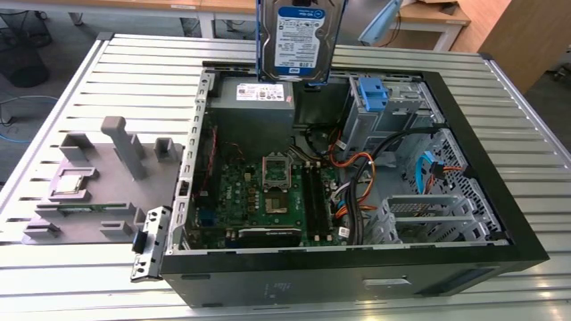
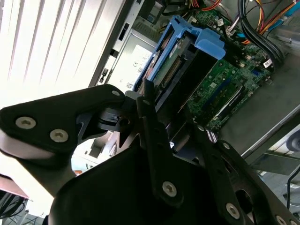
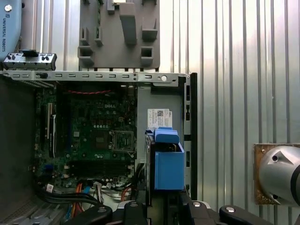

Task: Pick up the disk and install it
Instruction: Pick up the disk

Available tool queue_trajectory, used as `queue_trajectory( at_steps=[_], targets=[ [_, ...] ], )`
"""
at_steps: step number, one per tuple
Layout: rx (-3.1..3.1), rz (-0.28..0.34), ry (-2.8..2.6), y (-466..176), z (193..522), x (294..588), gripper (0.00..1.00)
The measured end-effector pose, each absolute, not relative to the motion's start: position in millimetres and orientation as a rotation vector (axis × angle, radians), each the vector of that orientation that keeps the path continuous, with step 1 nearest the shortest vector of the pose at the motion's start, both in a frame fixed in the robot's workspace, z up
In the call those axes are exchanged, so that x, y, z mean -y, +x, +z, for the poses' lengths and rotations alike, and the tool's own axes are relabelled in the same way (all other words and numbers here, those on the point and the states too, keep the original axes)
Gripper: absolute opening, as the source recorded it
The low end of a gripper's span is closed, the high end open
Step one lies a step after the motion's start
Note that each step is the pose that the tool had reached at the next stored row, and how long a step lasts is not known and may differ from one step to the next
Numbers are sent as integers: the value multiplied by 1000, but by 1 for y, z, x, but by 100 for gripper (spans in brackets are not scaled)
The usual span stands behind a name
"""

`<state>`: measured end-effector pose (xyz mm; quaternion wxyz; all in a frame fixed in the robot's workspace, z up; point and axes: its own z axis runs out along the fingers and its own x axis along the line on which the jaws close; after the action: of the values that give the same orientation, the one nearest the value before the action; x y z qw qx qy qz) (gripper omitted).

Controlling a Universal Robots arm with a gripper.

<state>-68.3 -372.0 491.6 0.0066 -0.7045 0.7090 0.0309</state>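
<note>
Pick looks done, I'm in the carry; gripper is clamped on the disk, jaws closed against it in the second wrist view; disk hangs upright in the air, touching nothing, over the case at its power supply corner; not seated yet. My read: install calls for lining it up square with a free bay and staying off the cables; which bay, I can't tell.
</note>
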Motion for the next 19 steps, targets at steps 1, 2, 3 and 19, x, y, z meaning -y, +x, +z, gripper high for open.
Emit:
queue_trajectory(
  at_steps=[1,2,3,19],
  targets=[
    [-2218,97,-2204,-68,492,372,35],
    [-2218,97,-2204,-68,492,372,35],
    [-2218,97,-2204,-68,492,372,35],
    [-2219,97,-2203,-66,492,396,35]
  ],
)
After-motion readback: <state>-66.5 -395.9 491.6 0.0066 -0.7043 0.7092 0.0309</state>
